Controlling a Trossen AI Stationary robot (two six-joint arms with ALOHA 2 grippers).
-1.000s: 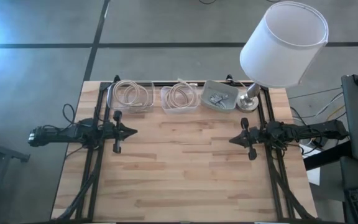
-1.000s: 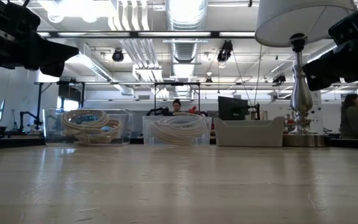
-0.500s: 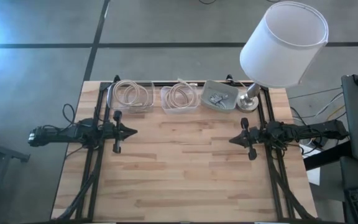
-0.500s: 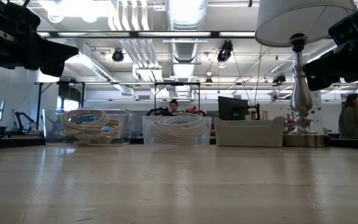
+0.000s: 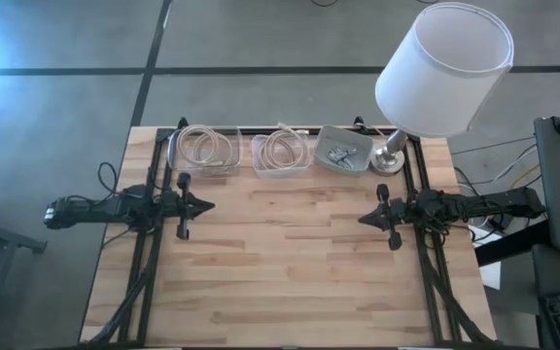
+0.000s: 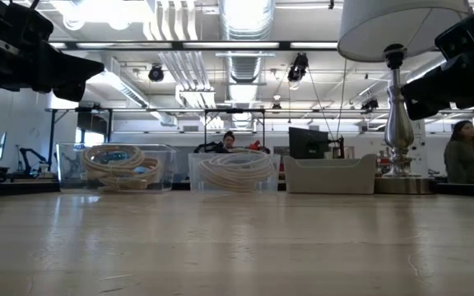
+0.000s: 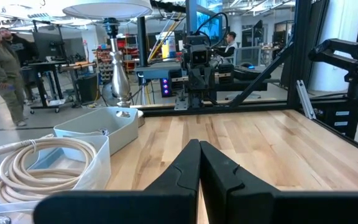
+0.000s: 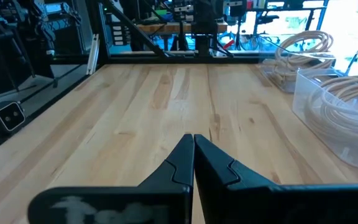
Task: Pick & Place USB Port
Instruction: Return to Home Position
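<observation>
- Reading this as the homing step: both arms lie low and level at opposite side edges of the table (image 5: 290, 272), pointing inward at each other.
- My left gripper (image 5: 207, 204) sits over the wood near the table's left edge. In the left wrist view its fingertips (image 7: 191, 148) meet with no gap and nothing between them.
- My right gripper (image 5: 363, 218) mirrors it on the right side, well apart from the left one. Its fingertips (image 8: 186, 140) are likewise pressed together and carry nothing.
- The gray bin (image 5: 362, 146) stands at the far edge of the table, just beside the lamp (image 5: 442, 68).
- A few small pale USB pieces (image 5: 338, 153) lie inside the gray bin, but they are too small for me to tell their colours.
- Two clear tubs (image 5: 236, 165) stand in the same row, on the side of the gray bin away from the lamp. Each holds coiled cables (image 5: 207, 146).
- I see no USB piece on the wood outside the containers, so I judge the sorting finished.
- Next move, as I see it, asks very little. I would confirm that both arms are at their rest pose, keep the fingers together, and end the run without reaching toward the bin row.
</observation>
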